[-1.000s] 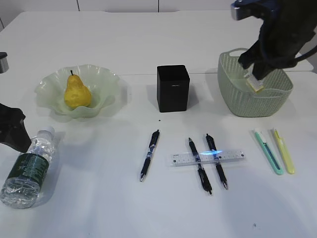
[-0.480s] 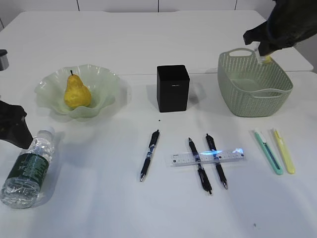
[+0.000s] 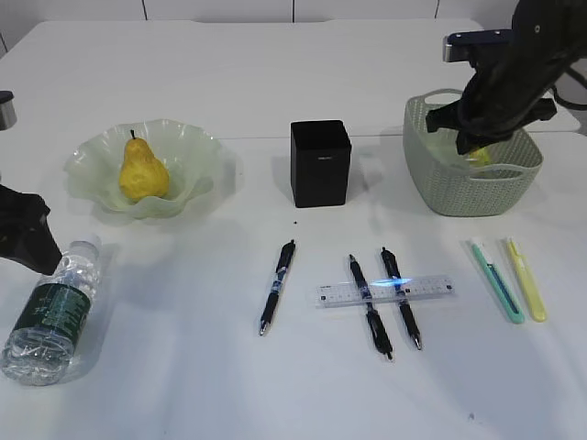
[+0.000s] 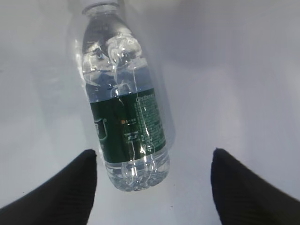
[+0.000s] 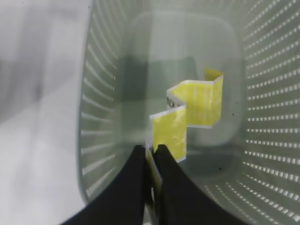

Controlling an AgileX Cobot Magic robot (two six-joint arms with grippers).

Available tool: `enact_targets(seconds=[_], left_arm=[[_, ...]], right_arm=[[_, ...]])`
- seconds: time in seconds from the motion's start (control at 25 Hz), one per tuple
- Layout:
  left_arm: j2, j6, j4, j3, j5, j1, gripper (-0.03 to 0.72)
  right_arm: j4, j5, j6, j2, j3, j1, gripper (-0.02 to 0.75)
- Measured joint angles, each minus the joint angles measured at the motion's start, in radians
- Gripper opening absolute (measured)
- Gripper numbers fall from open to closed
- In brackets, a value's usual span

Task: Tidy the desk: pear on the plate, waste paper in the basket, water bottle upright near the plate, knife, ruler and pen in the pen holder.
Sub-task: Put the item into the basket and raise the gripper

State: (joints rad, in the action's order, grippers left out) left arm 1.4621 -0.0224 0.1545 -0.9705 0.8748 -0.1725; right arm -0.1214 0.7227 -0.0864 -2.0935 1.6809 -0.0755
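2 fingers of the right gripper (image 5: 150, 161) pinch the waste paper (image 5: 190, 112) inside the basket (image 5: 262, 93); next, release. Left gripper (image 4: 152, 185) fingers apart.

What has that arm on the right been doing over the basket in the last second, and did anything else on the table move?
The right gripper moved sideways over the basket and came down into it. It still pinches the waste paper, which hangs folded inside the basket. The left gripper stayed open by the lying water bottle. Pear, pens and ruler did not move.
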Motion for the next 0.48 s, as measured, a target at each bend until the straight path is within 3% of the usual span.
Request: enact_targets(seconds=[0.08, 0.28, 0.36, 0.48], left_arm=[[0.0, 0.0, 0.002, 0.0, 0.0, 0.0, 0.538], [0.0, 0.0, 0.002, 0.0, -0.004, 0.0, 0.538], [0.0, 0.0, 0.002, 0.0, -0.005, 0.0, 0.538], [0.0, 0.0, 0.002, 0.0, -0.009, 0.0, 0.538]], right_arm=[[-0.024, 0.0, -0.037, -0.01, 0.002, 0.0, 0.12], [-0.067, 0.008, -0.09, -0.012, 0.017, 0.0, 0.389], [-0.067, 0.035, -0.094, -0.012, 0.043, 0.0, 0.456], [-0.063, 0.117, -0.096, -0.012, 0.106, 0.0, 0.491]])
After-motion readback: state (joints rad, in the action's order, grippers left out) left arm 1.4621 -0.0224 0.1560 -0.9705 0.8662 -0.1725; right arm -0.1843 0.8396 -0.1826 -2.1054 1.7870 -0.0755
